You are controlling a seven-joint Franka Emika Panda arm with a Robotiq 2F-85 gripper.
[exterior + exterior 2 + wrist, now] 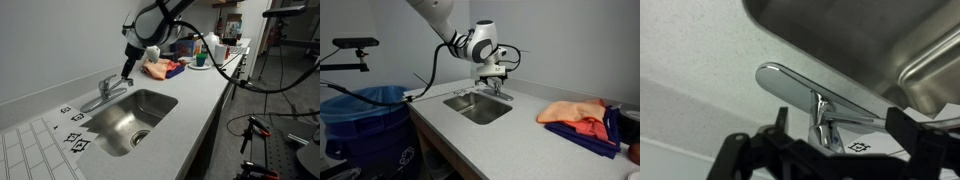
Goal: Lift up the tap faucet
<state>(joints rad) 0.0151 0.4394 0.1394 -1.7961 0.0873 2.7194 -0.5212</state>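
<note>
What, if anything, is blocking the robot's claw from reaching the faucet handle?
Nothing visible does. The gripper hangs right at the tap faucet; in the wrist view its lever lies directly ahead, with nothing in front of it.

I have open counter (200, 95) to pass over, right of the sink basin (150, 108). On the left, the wall (60, 40) stands close behind the tap faucet (104, 90). Piled cloths (160, 69) lie toward the far end.
</note>
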